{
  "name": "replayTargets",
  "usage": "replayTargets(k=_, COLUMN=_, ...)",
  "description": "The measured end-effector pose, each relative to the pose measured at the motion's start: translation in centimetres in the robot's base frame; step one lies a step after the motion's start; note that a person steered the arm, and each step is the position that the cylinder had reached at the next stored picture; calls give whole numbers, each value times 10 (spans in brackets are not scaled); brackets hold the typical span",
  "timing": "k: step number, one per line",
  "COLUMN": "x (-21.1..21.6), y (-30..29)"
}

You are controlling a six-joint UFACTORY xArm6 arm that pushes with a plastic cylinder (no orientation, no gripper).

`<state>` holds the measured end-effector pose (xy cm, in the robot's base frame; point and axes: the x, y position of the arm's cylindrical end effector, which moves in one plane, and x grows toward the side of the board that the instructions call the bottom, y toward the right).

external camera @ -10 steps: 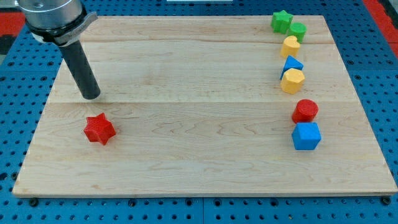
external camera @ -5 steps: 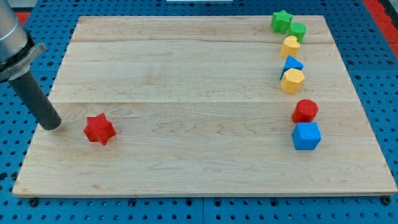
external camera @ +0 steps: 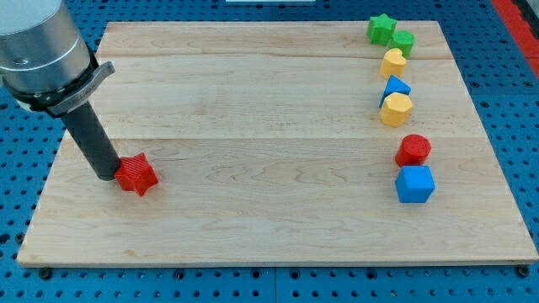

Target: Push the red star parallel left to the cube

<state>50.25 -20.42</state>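
The red star [external camera: 137,175] lies on the wooden board [external camera: 269,210] at the view's lower left. My tip [external camera: 104,174] stands on the board right against the star's left side, touching it or nearly so. The blue cube [external camera: 414,183] sits far off at the view's right, at about the same height in the view as the star.
A column of blocks runs down the board's right side: a green star [external camera: 381,29], a green block [external camera: 403,41], a yellow block [external camera: 393,62], a blue triangular block [external camera: 395,86], a yellow hexagonal block [external camera: 396,109] and a red round block [external camera: 413,150] just above the cube.
My tip swung from above the star out to the board's left edge, then came back right up against the star's left side. The star has hardly moved.
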Motion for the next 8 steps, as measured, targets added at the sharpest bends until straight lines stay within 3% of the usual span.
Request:
replayTargets(k=1, x=0, y=2)
replayTargets(k=7, x=0, y=170)
replayTargets(k=8, x=0, y=170)
